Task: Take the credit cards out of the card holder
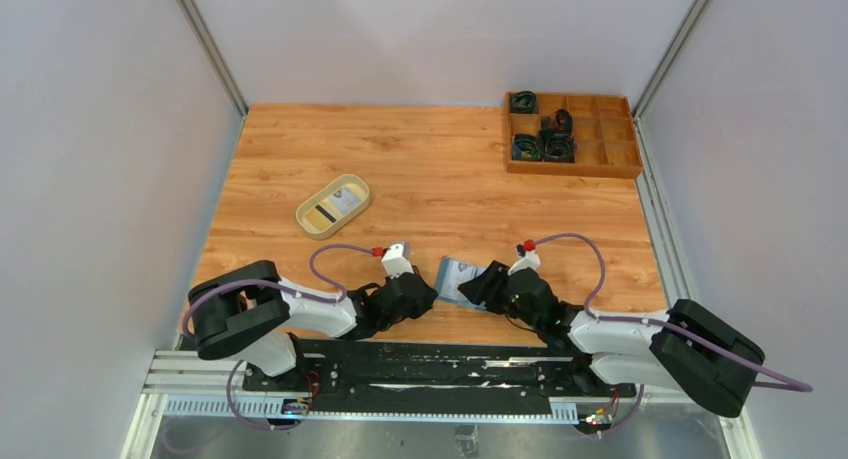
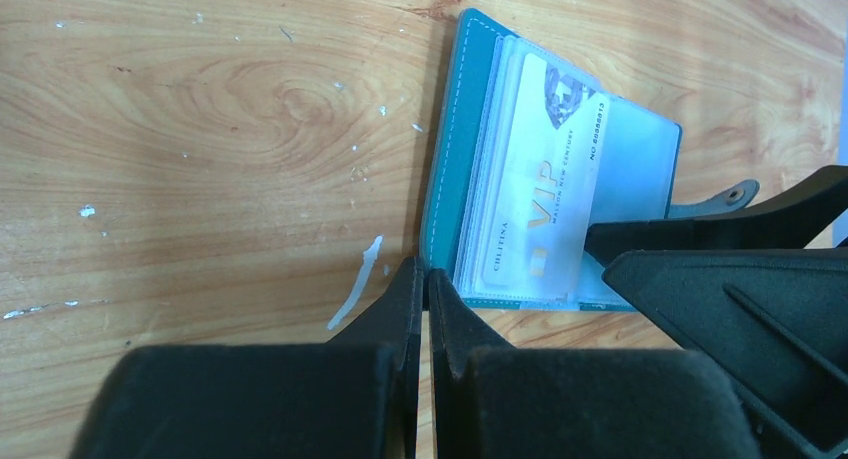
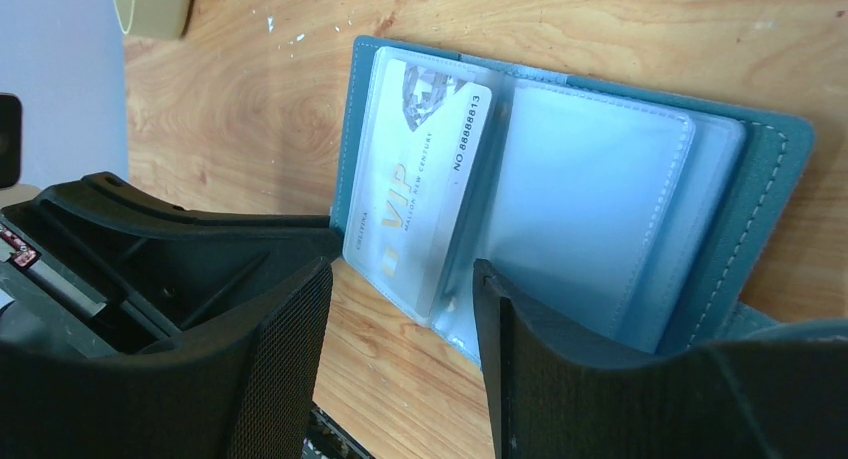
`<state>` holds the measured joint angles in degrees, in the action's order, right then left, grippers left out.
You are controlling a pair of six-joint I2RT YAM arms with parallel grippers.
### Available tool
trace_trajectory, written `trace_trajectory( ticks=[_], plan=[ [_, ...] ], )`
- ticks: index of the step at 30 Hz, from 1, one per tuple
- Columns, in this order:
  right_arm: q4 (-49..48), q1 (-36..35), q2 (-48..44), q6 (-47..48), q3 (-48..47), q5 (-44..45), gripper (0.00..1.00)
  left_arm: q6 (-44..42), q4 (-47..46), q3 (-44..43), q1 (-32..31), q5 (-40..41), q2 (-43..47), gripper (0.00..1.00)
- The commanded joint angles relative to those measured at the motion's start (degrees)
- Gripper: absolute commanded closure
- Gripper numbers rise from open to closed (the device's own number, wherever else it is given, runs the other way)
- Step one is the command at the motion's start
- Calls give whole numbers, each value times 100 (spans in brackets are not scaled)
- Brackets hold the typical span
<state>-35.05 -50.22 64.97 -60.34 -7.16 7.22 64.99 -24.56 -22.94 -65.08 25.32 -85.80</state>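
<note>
The teal card holder (image 1: 458, 277) lies open on the table between my two grippers, its clear sleeves up. A whitish "VIP" credit card (image 3: 425, 179) sits in the left sleeve; it also shows in the left wrist view (image 2: 545, 189). My left gripper (image 2: 427, 276) is shut, with its tips against the near left corner of the card holder (image 2: 445, 189). I cannot tell if it pinches the cover. My right gripper (image 3: 400, 289) is open, with its jaws astride the near edge of the card holder (image 3: 600, 199) below the card. In the top view the left gripper (image 1: 428, 291) and right gripper (image 1: 480, 287) flank the holder.
A beige oval tray (image 1: 312, 211) stands at the middle left with a card with a dark stripe (image 1: 336, 205) in it. A wooden compartment box (image 1: 600, 159) with dark rolled items stands at the back right. The right gripper's black finger (image 2: 720, 279) is close beside my left one.
</note>
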Motion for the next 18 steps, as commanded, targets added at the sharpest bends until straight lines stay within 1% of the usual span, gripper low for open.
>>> trace_trajectory(
  ticks=[1,6,11,16,18],
  plan=[
    [-61,58,36,-82,270,200,42,-82,913,153,-101,14,-333,100],
    [-330,60,259,118,29,-204,41,-77,918,99,-134,12,-389,100],
    [-1039,60,731,-101,106,-457,41,-74,918,118,-154,24,-367,100],
    [-2236,101,1369,-608,452,-495,41,-55,918,162,-163,33,-328,100],
    [-2905,161,1809,-857,667,-500,41,-55,918,175,-163,29,-315,100]
  ],
)
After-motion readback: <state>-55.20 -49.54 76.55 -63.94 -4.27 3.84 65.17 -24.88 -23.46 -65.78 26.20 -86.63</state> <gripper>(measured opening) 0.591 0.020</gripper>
